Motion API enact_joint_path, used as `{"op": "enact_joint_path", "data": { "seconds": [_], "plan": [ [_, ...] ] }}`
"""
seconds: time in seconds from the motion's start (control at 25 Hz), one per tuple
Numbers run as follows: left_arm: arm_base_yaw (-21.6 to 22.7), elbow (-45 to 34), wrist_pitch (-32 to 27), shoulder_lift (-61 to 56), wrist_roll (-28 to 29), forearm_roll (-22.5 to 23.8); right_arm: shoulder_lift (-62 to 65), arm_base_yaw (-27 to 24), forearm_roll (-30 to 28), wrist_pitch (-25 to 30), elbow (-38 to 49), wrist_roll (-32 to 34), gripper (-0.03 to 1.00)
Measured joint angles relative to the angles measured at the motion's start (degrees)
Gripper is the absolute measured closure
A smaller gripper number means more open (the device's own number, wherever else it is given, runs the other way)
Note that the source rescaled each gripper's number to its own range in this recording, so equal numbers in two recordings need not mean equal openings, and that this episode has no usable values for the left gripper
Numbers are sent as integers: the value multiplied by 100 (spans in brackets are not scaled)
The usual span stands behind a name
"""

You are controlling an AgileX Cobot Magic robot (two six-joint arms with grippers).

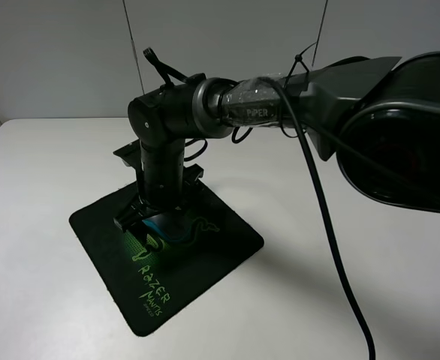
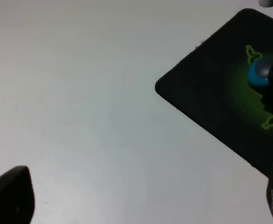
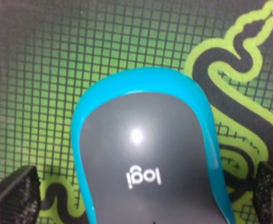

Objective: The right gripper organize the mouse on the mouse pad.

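Observation:
The black mouse pad (image 1: 212,259) with its green snake logo lies on the white table. The mouse (image 1: 172,227), dark grey on top with teal sides, rests on the pad over the logo. It fills the right wrist view (image 3: 148,158) and shows small in the left wrist view (image 2: 260,73). My right gripper (image 1: 151,219) reaches down over the mouse and is open. Its fingertips (image 3: 13,196) stand on either side of the mouse, with strips of pad (image 3: 43,70) showing between them and its sides. My left gripper (image 2: 141,200) is open, empty and off the pad.
The white table (image 1: 40,187) surrounds the pad (image 2: 206,93). The right arm (image 1: 370,112) and its hanging black cable (image 1: 333,232) cross the right side of the exterior view. A grey wall stands behind the table.

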State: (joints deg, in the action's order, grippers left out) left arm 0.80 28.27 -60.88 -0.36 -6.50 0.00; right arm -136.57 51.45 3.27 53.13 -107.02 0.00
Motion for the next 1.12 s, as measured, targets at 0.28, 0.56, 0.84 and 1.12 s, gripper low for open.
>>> {"op": "enact_joint_path", "data": {
  "seconds": [0.28,0.56,0.84,1.12],
  "plan": [
    [0,0,0,0,0,0,562,0,0,548,-11,0,-3],
    [0,0,0,0,0,0,1202,0,-56,1555,-13,-91,-3],
    [0,0,0,0,0,0,1902,0,-88,1632,36,-113,-3],
    [0,0,0,0,0,0,2802,0,69,1632,561,-113,-3]
  ]
}}
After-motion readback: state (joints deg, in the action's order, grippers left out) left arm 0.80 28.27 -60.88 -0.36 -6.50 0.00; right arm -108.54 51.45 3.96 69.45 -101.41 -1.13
